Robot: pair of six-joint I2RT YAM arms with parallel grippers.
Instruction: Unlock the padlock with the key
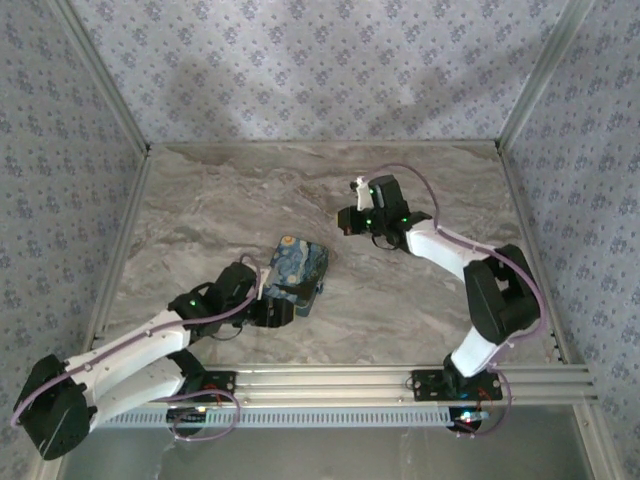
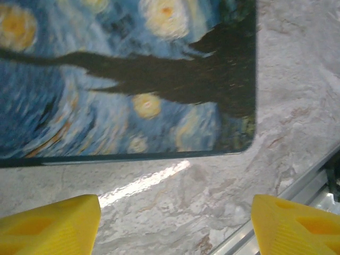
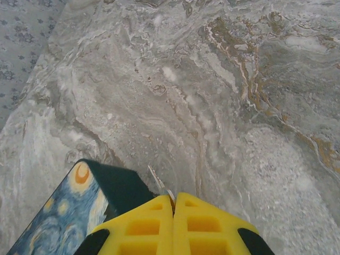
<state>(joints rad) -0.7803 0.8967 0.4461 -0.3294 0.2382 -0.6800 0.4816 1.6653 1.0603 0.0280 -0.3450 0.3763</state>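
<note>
left fingers [image 2: 53,223] apart; right fingers [image 3: 143,228] clamped on key [image 3: 159,184], mostly hidden, tip showing

No word, brand or number can be read anywhere — the box, just off the middle of the table [image 1: 200,200] toward 8 o'clock, bears only a blue night-sky painting with yellow orbs.

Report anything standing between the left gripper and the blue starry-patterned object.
Nothing visible stands in the way. Seen from the left wrist, the open left gripper faces the starry-patterned object, with just a strip of bare marble table between its yellow fingers and the object's near edge.
</note>
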